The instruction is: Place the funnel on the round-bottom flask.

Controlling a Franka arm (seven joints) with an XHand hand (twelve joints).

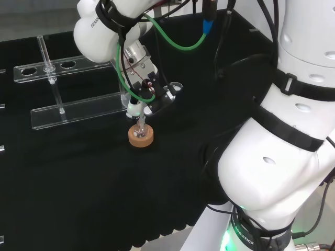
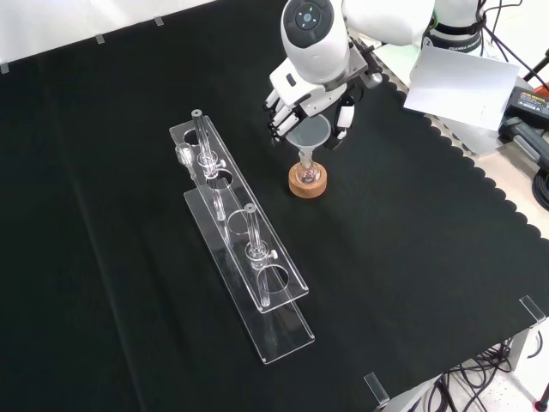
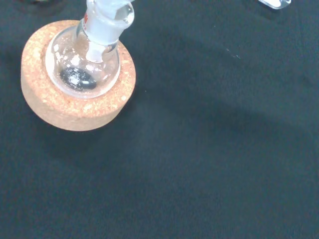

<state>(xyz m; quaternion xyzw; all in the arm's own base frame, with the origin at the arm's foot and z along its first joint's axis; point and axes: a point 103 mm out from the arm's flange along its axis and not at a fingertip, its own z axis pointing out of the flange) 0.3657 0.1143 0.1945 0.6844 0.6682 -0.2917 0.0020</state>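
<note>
Plastic funnel [image 2: 309, 136] is pinched in my fingers [image 2: 283, 116], stem at the flask [image 3: 89, 64] neck. I judge: lower plumb, release only once seated, lest the cork ring [image 2: 307, 183] tip.

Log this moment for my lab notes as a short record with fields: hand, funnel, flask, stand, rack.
hand: hand above the flask, fingers curled round the funnel
funnel: funnel upright, stem down at the flask's neck
flask: round-bottom flask upright, small dark object at the bottom
stand: cork ring under the flask, on the black cloth
rack: clear rack left of the flask in the front view, apart from it
</note>
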